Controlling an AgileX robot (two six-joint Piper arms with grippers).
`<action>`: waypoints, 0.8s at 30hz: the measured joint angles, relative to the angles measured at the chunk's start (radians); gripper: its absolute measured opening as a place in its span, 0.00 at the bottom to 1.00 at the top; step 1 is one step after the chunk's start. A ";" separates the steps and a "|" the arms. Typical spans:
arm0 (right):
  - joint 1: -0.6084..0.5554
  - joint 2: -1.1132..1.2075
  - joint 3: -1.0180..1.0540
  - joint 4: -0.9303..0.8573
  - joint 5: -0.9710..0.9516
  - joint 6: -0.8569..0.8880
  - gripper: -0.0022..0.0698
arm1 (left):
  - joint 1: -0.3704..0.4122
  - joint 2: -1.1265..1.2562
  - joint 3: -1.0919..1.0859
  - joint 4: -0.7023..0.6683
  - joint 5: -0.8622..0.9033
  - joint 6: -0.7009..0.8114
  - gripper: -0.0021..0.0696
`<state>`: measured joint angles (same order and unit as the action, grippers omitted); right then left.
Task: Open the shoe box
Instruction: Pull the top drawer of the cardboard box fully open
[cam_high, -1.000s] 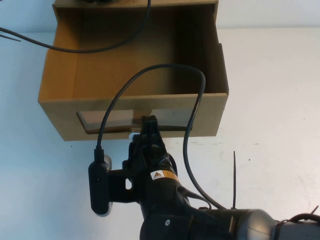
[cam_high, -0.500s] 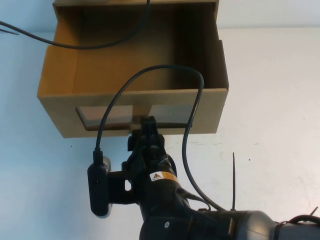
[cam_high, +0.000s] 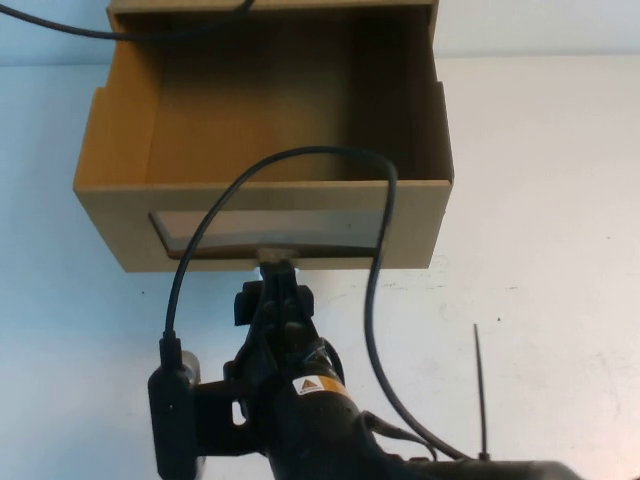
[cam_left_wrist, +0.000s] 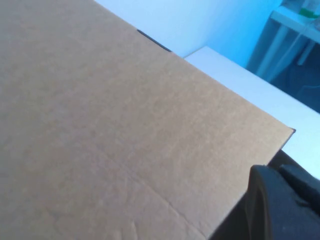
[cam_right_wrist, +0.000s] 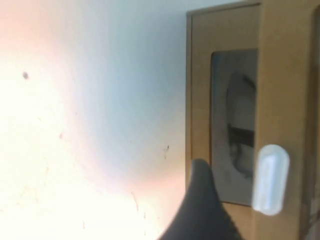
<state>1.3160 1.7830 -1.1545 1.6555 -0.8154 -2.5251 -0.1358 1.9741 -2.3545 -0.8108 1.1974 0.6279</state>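
Obs: shoe box (cam_high: 420, 225) sits on the white table (cam_high: 540, 200) at the far middle, top open, brown inside walls bare, nothing seen in it

Near wall has a glossy window panel (cam_high: 260, 230)

Right gripper (cam_high: 277, 262) is low at the middle of that near wall, just below the panel; contact cannot be judged. In its wrist view a dark finger shows beside the box and the white tab is part of the box's front, nothing seen pinched

Left gripper (cam_left_wrist: 277, 200) is out of the high view; its own camera has it close against a broad plain cardboard face (cam_left_wrist: 125, 125), likely the lid. Its state I cannot tell

Handling (judgement): an empty carton, so light and prone to slide if pushed. Walls are stiff but rims crease, and the panel looks flimsy. Best hold: a thin edge pinch on the lid or rim, never on the panel

Progress (judgement): opening looks done or nearly so
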 joint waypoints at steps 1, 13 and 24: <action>0.010 -0.015 0.000 0.016 0.000 -0.002 0.64 | 0.002 -0.016 0.000 0.018 0.005 -0.009 0.02; 0.098 -0.191 0.000 0.101 -0.016 -0.007 0.64 | 0.006 -0.209 -0.001 0.111 0.065 -0.066 0.02; 0.251 -0.378 0.000 0.101 -0.091 -0.087 0.32 | 0.006 -0.504 0.049 0.074 0.077 -0.210 0.02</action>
<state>1.5667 1.4054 -1.1545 1.7567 -0.9068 -2.6123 -0.1294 1.4699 -2.3057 -0.7367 1.2742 0.4179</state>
